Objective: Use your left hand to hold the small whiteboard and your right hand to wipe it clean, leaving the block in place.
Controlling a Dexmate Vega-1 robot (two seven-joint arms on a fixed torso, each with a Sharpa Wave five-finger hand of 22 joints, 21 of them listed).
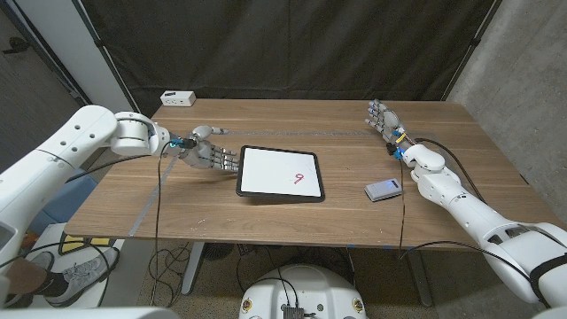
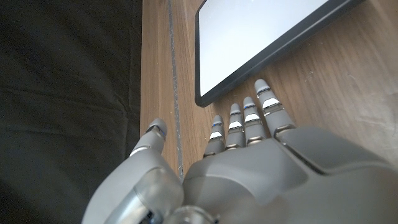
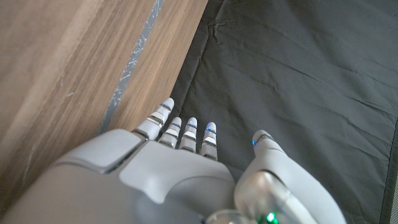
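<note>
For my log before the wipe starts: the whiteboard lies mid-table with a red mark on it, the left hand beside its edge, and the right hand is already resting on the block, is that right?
Not quite: the right hand is not on the block; the head view shows it open near the table's far edge, well apart from the block. The rest holds: the whiteboard lies mid-table with a red mark, the left hand beside its edge.

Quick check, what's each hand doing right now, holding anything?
Left hand: open, holding nothing, fingers just short of the whiteboard.
Right hand: open, holding nothing, at the far table edge, away from the eraser.
</note>
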